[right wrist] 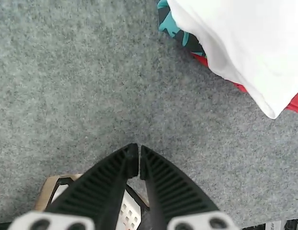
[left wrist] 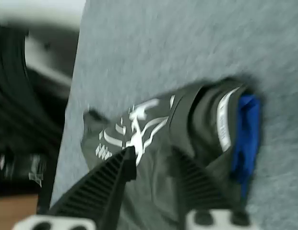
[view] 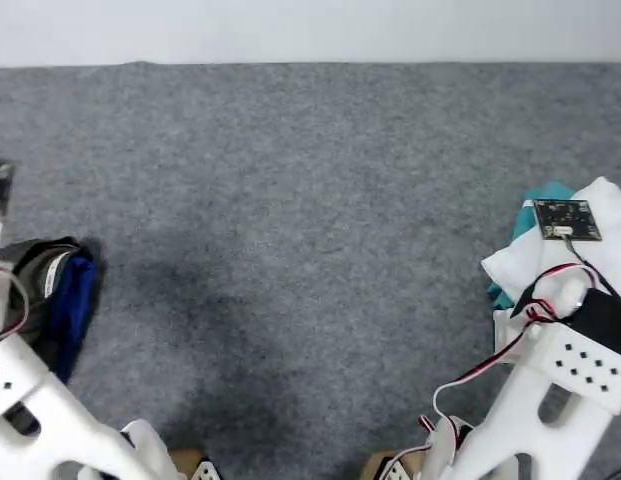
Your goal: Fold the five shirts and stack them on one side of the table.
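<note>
A dark shirt with white print (left wrist: 139,129) lies folded on a blue shirt (left wrist: 247,134) at the table's left edge, and the same pile (view: 55,290) shows in the high view. My left gripper (left wrist: 153,165) moves high over the dark shirt, open, with cloth visible between its fingers. At the right edge lies a loose heap: a white shirt (right wrist: 235,48) on top, a teal patterned shirt (right wrist: 180,28) and a red shirt (right wrist: 295,103) beneath. The heap's white shirt (view: 510,260) sits beside the right arm (view: 560,370). My right gripper (right wrist: 138,149) is shut over bare carpet, short of the heap.
Grey carpet (view: 310,200) covers the table between the two piles. A pale wall (view: 310,30) runs along the far edge. Red and white cables (view: 510,340) loop off the right arm. Beyond the table's left edge, dark equipment (left wrist: 19,96) stands.
</note>
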Controlling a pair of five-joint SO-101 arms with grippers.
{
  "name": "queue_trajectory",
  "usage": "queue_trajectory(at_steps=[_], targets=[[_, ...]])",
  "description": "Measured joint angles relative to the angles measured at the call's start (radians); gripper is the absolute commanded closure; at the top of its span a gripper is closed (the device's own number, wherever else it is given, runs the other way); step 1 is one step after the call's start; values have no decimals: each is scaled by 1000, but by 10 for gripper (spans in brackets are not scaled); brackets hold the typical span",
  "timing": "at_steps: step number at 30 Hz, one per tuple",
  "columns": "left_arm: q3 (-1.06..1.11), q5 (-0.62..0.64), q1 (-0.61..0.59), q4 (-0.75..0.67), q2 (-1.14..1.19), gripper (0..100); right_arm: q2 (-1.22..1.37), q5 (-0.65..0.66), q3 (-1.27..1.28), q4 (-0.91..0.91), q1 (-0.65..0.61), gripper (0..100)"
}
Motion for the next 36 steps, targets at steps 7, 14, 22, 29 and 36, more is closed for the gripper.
queue_trajectory(at_steps=[7,14,22,29,36], targets=[[218,-72,-94,-103,2,771,0,0,54,0,0,990],[362,-114,-95,-169,31,774,0,0,63,0,0,990],[308,-57,-95,-229,272,915,0,0,63,0,0,990],[114,-43,-26,-98,302,997,0,0,63,0,-35,990],[-242,147,68,48,293,996,0,0,63,0,-109,990]])
